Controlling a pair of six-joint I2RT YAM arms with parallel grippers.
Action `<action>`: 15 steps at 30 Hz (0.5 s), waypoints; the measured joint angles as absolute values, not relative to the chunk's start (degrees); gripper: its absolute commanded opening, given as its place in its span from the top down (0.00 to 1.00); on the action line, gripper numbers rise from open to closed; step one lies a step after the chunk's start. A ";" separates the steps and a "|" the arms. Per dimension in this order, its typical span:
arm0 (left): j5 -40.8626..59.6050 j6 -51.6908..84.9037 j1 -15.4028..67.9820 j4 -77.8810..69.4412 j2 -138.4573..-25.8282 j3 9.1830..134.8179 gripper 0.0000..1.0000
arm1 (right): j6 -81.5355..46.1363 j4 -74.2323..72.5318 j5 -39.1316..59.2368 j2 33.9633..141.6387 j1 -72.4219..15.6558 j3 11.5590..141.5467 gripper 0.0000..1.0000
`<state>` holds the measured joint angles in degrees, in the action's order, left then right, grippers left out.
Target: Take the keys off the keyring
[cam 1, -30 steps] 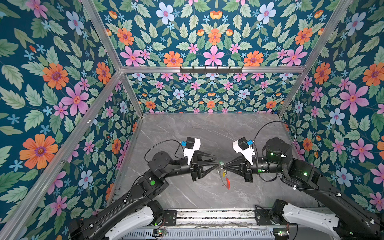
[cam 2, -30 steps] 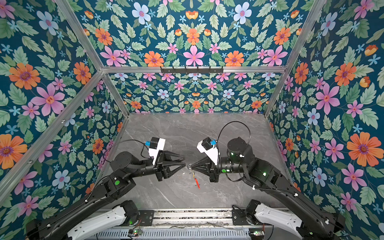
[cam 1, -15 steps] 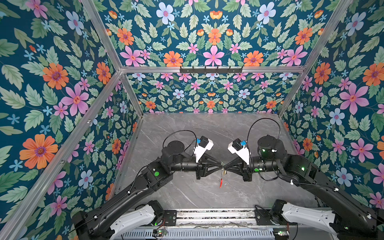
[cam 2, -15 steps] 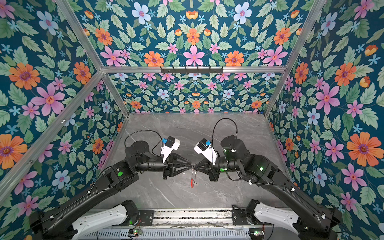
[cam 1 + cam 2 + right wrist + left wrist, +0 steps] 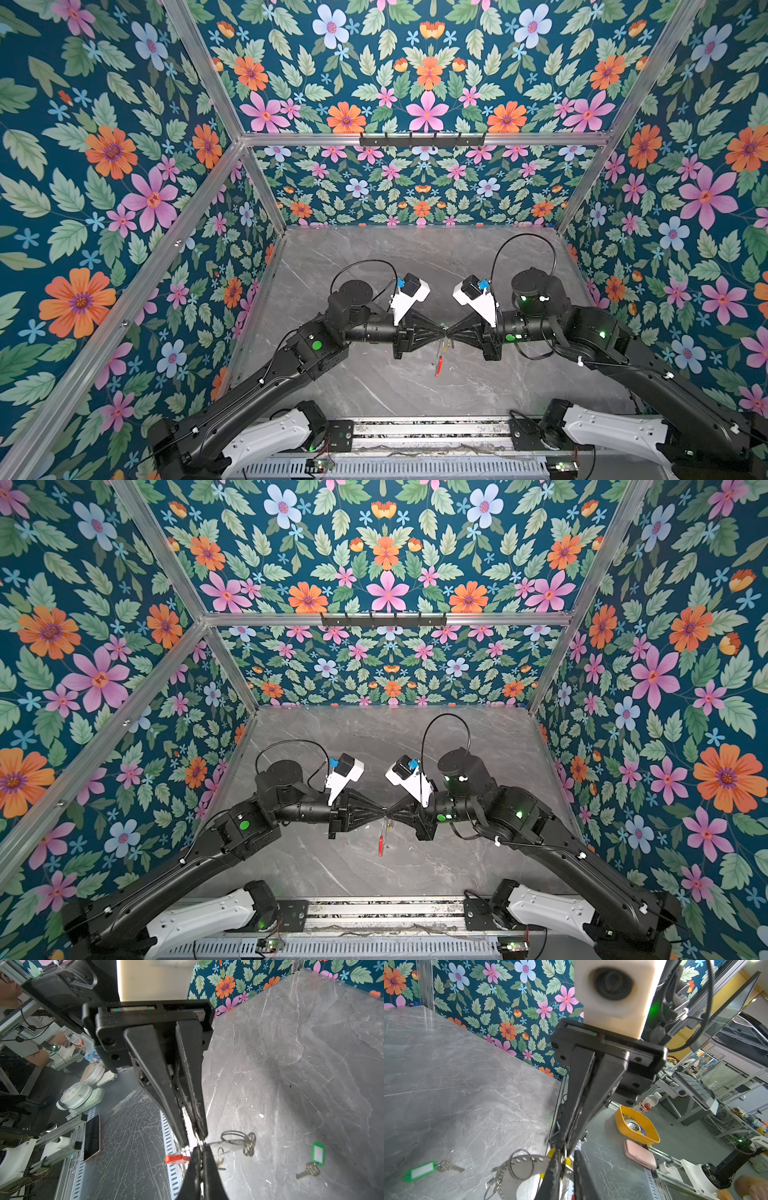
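Floral-papered booth, grey marbled tabletop (image 5: pixel 374 270). In both top views the two arms meet tip to tip in mid-air over the near middle of it. Right tool (image 5: pixel 390 811) is fully closed, pinching the thin grey metal keyring with a red sleeve (image 5: pixel 174 1158). The ring hangs off the tips, clear of the tabletop, sleeve lowest. Left tool (image 5: pixel 382 811) has its jaws drawn almost together right at the ring, with a yellow plastic tag (image 5: pixel 568 1161) showing between its fingers (image 5: pixel 552 1169). Cannot tell if it is truly clamped, or whether on the tag or the ring wire. Small silvery key with a green oblong plastic tag (image 5: pixel 318 1153) lies flat on the tabletop, well apart from the ring, seemingly on the far side of the tools. So one key is off already.

Step, my read: the second key, the yellow-tagged one, comes off while the right tool anchors the ring. The next move likely calls for a firm pinch on the tag or its loop, then a slide along the wire to the opening, with the right tool steady. The thin ring could twist or slip.

Hard to see:
- The yellow-tagged key's blade is mostly behind the left finger.
- The ring's opening is not found.
- The small bare metal loops (image 5: pixel 239 1139) are bunched, count unclear.
- The top views give only a red sliver, and the green-tagged key is not made out there.
- Each wrist view cuts its own tool's fingers at the frame edge.
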<state>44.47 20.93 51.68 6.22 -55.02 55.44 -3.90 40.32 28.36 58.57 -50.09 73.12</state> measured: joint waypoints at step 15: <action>44.49 20.64 51.68 6.11 -55.42 55.44 0.84 | -2.94 42.48 25.74 60.23 -51.99 74.63 1.00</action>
